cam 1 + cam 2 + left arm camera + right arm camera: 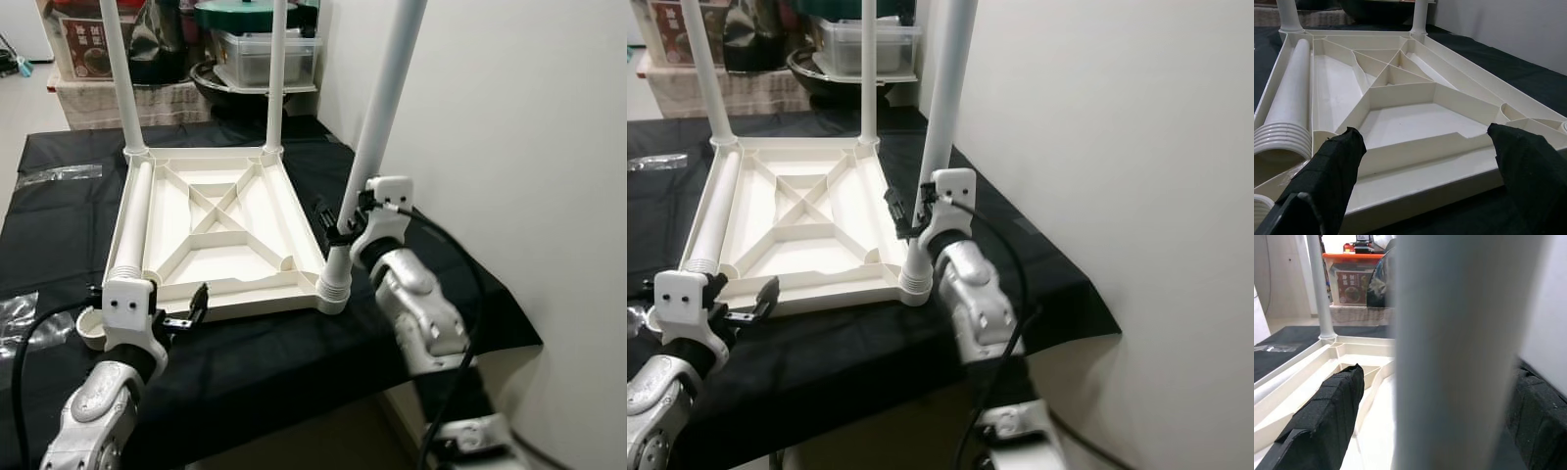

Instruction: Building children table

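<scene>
The upturned tabletop (220, 230) at frame centre is cream plastic, smooth with a soft sheen on its ribs. Its legs (384, 117) look like the same smooth plastic, ridged at the threaded ends. The desk (294, 362) wears matt black cloth. The hand fingers (1327, 176) carry rough black fabric-like pads; the arms (421, 308) are satin silver.

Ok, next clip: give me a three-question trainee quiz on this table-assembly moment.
1. True or false: the loose leg lies inside the upturned tabletop.
2. How many legs stand upright in the tabletop? A) two B) three C) four
3. Which gripper is around the near right leg?

Key: 1 true. 2 B. 3 the right gripper, its fingers either side of the leg; the left gripper is open by the tabletop's near edge.
</scene>
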You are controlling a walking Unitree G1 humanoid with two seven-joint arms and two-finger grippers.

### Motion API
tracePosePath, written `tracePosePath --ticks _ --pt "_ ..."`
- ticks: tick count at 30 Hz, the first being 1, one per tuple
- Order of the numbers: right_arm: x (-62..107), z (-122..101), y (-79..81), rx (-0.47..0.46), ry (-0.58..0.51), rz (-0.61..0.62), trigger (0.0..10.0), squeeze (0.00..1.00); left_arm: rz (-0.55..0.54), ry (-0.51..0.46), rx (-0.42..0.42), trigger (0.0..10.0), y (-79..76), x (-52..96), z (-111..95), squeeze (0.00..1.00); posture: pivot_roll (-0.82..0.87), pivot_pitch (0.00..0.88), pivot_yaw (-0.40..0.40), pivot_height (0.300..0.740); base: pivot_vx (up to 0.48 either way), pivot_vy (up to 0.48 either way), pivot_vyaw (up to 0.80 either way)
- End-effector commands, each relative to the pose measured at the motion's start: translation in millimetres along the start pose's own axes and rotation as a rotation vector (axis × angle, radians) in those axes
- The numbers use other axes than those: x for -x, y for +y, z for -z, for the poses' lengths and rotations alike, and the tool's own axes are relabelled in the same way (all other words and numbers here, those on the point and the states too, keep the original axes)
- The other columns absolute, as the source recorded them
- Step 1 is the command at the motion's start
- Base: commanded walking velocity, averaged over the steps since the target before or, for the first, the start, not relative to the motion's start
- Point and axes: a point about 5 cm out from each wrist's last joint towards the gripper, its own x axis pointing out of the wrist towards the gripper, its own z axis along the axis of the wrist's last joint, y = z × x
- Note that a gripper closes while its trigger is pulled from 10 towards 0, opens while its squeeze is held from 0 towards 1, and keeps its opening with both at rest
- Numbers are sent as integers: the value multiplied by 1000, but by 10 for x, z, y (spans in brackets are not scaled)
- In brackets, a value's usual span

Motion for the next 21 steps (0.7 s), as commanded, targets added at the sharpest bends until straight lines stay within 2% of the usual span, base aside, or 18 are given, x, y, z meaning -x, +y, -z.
tracePosePath --ticks 1,5,16,21 --pt "-24 70 -60 -34 27 -17 10000 0 7 9 12 10000 -17 6 40 0 69 0 -104 740 0 0 0" --pt "-83 81 -165 -93 29 -88 10000 0 11 9 15 10000 -29 4 45 0 71 0 -105 740 0 0 0" --pt "-147 -45 -270 -163 -1 -288 10000 0 12 5 22 10000 -35 13 45 0 77 0 -114 740 0 0 0" --pt "-153 -57 -314 -141 -7 -336 10000 0 14 6 24 10000 -45 21 49 0 77 0 -114 740 0 0 0"
